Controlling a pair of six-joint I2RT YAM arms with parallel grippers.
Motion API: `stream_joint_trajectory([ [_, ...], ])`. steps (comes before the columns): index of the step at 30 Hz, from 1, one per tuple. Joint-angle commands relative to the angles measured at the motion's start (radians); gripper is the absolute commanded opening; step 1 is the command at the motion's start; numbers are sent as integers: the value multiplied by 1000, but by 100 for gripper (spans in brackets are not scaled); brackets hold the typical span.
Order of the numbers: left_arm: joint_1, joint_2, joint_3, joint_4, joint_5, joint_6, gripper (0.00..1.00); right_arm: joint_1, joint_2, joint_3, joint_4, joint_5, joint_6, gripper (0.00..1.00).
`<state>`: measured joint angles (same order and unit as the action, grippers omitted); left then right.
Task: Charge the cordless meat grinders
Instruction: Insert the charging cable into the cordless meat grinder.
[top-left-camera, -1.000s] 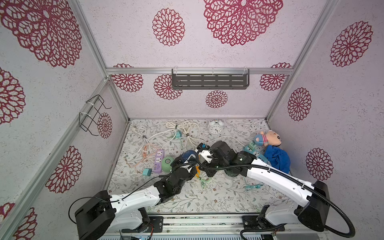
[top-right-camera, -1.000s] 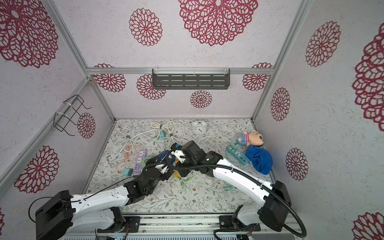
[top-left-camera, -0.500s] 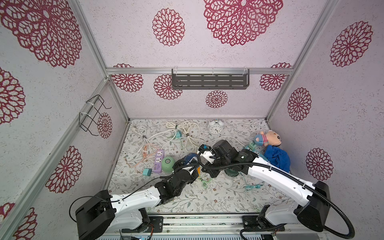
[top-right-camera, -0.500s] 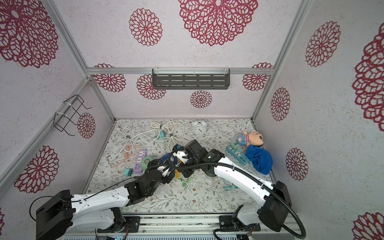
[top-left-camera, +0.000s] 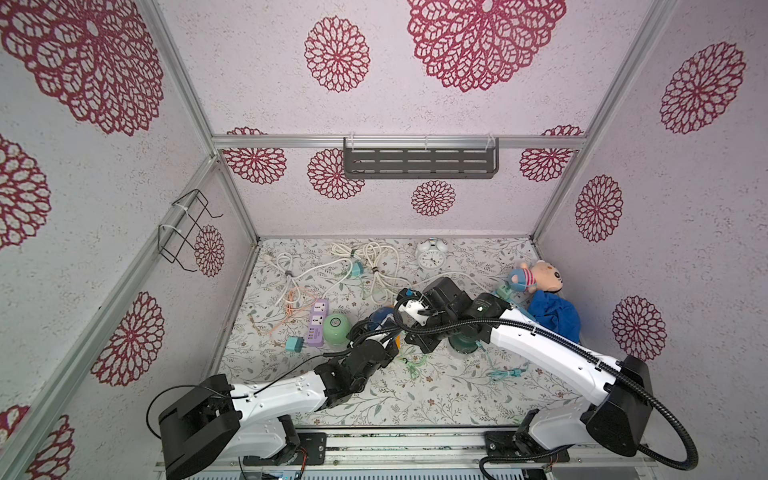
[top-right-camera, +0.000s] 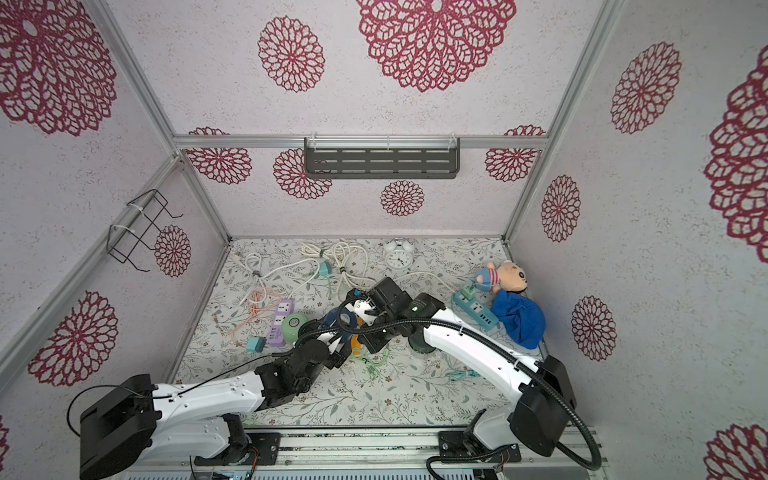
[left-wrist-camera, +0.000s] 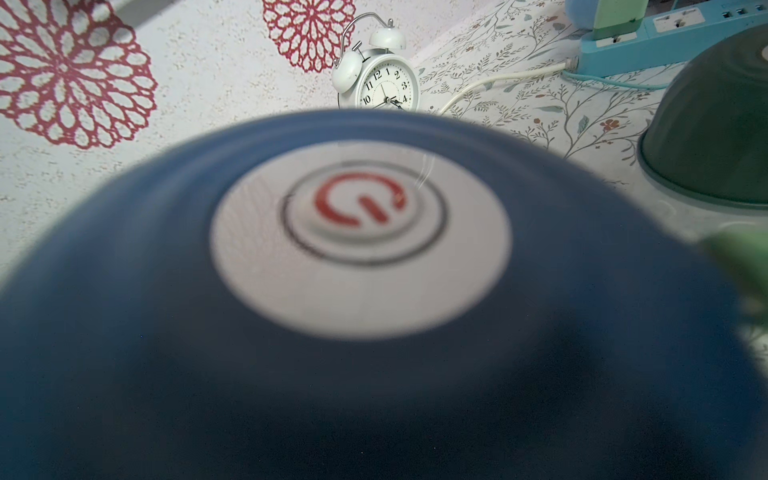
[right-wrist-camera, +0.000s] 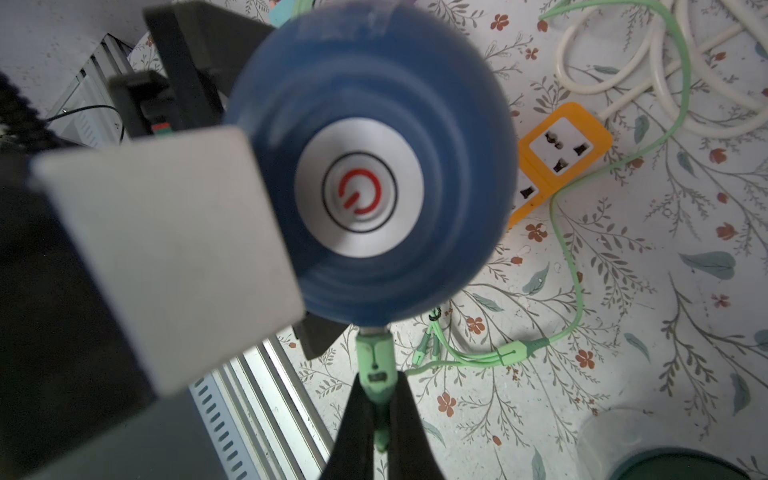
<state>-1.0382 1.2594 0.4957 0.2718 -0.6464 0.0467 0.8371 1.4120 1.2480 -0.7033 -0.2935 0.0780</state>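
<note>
Facing up near the middle of the floral tabletop (top-left-camera: 415, 395), the navy blue grinder (right-wrist-camera: 365, 166) is clasped by the left gripper (top-left-camera: 379, 330), its fingers spread wide round the dome. The right gripper (right-wrist-camera: 376, 390) is pinched tight on a green charging plug (right-wrist-camera: 374, 357), whose tip meets the grinder's edge. The mint green grinder (top-left-camera: 336, 328) stands at its 9 o'clock and the dark green grinder (top-left-camera: 464, 345) at its 3. The white walls (top-left-camera: 291, 208) carry crimson rosettes. Both arms reach in from 6 o'clock, the left low and the right arched.

The grinder (right-wrist-camera: 365, 166) sits between the left fingers (right-wrist-camera: 166, 249). The plug (right-wrist-camera: 376, 370) sits between the right fingers (right-wrist-camera: 353, 436), its tip touching the grinder's side. The strip (right-wrist-camera: 557, 149) lies ahead of the right fingers, just beside the grinder. The clock (left-wrist-camera: 384, 83) stands ahead of the left fingers, behind the grinder.
</note>
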Motion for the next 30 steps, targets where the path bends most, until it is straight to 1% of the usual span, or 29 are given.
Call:
stream_joint_trajectory([
  [1,-85,15,31,30,135,72,78,-27,-16,71,282,41,19,0],
  [6,-79,18,23,65,109,73,79,-27,-32,54,233,26,-8,0],
  [9,-66,21,20,81,105,57,79,-28,-47,36,199,23,-25,6],
  [11,-52,21,20,90,109,41,79,-28,-57,23,177,23,-33,9],
  [13,-36,24,19,104,112,30,79,-28,-67,9,161,29,-37,9],
  [15,-17,30,20,124,119,17,79,-27,-82,-12,153,37,-40,13],
  [16,-8,35,20,134,122,11,79,-27,-89,-20,150,37,-40,19],
  [18,11,52,22,168,134,0,79,-27,-103,-35,135,36,-44,46],
  [19,19,61,24,183,138,-4,79,-27,-113,-43,129,44,-45,54],
  [20,27,75,25,203,144,-12,79,-27,-126,-55,127,57,-45,59],
  [22,44,99,26,247,153,-27,79,-29,-158,-82,126,96,-41,66],
  [25,74,146,27,323,176,-56,79,-36,-223,-124,125,153,-38,72],
  [28,105,210,46,399,210,-79,80,-63,-303,-167,128,229,-16,75],
  [30,124,269,83,439,239,-85,80,-94,-367,-196,139,290,18,76],
])
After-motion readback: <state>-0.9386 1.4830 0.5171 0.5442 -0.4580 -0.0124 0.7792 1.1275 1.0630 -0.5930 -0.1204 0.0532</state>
